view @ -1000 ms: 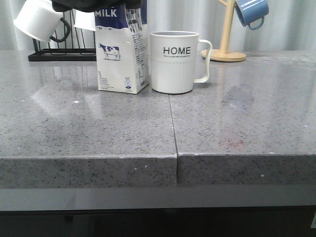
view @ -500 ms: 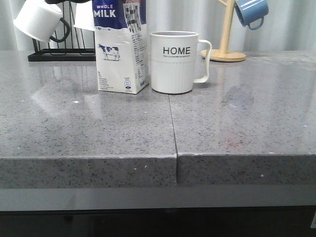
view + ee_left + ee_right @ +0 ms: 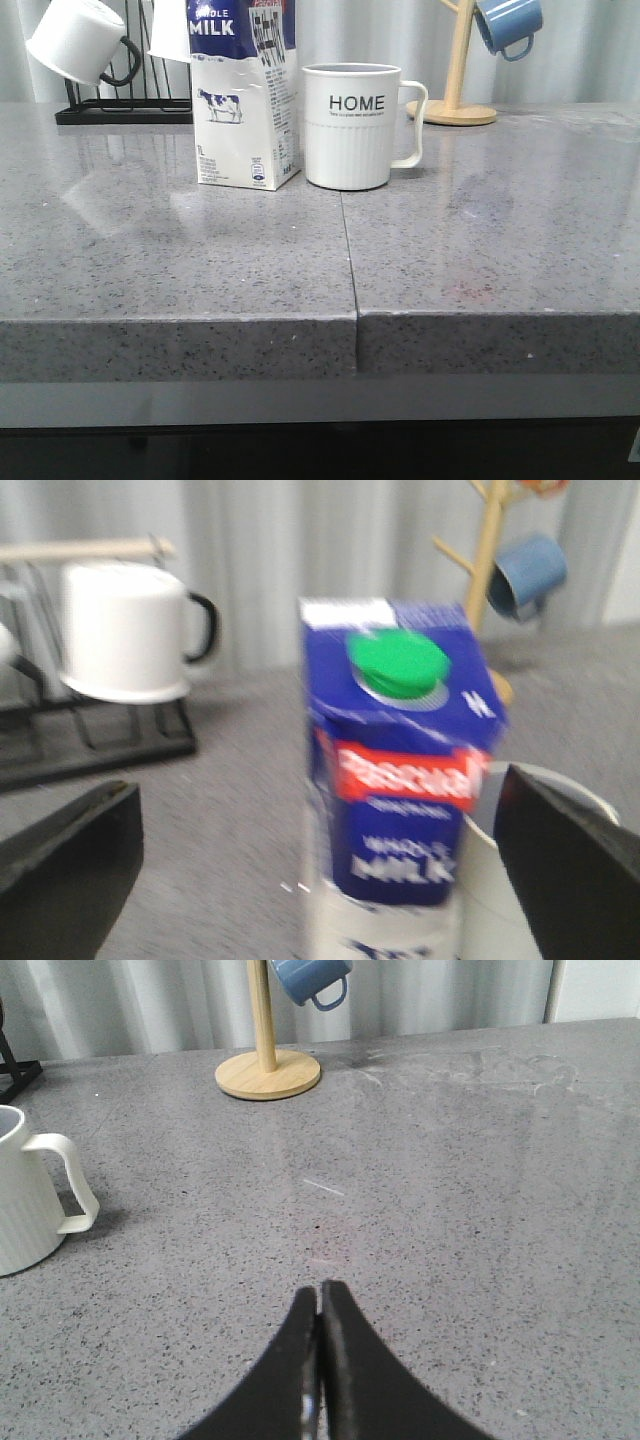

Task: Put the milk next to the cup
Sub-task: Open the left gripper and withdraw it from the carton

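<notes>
Gone from the front view was the dark left arm that earlier had hung over the carton's top, so the whole blue "MILK" panel showed. The milk carton (image 3: 245, 95) stood upright on the grey countertop (image 3: 180, 260), just beside the HOME mug (image 3: 352, 125) on the side away from its handle, a narrow gap between them. The left gripper (image 3: 320, 865) was spread wide, its fingers (image 3: 70, 865) clear on both sides of the carton, which rose straight ahead with its long axis vertical and its green cap (image 3: 398, 663) in plain sight. The right gripper (image 3: 319, 1360) hovered pinched together over bare counter, holding nothing. Placement looked finished; pulling the nearer left arm straight back seemed all that remained.
</notes>
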Robot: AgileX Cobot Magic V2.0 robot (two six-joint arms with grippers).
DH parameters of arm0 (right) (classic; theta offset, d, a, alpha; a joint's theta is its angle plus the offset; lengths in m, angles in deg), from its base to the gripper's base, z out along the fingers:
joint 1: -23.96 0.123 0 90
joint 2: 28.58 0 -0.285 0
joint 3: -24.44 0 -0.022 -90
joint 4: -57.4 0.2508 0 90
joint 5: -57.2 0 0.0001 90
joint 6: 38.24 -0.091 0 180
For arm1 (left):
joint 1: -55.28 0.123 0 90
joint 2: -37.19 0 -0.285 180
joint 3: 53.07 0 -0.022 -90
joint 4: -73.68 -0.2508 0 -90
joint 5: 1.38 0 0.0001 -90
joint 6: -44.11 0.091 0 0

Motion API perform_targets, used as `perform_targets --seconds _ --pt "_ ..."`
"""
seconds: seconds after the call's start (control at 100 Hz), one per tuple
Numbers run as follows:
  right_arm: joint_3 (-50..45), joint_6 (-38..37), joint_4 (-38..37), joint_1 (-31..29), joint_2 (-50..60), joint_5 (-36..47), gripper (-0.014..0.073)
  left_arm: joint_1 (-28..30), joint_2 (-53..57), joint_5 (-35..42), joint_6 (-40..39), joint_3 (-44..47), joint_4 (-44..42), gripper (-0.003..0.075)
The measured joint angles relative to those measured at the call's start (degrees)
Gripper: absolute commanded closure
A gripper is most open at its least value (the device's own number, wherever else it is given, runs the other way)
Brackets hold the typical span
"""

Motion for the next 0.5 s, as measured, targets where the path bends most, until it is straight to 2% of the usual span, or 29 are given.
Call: perform_targets --seconds 0.11,0.33,0.5 --pt "0.0 0.0 0.0 0.0 0.0 0.0 0.0715 5.76 5.02 -1.36 -7.45 1.83 -8.49 0.003" --pt "0.0 0.0 0.0 0.0 0.0 0.0 0.0715 16.96 14.48 -9.59 -26.47 5.4 -28.6 0.003" --pt "0.0 0.0 0.0 0.0 0.0 0.0 0.0715 23.93 22.44 -12.5 -30.46 9.82 -33.24 0.003"
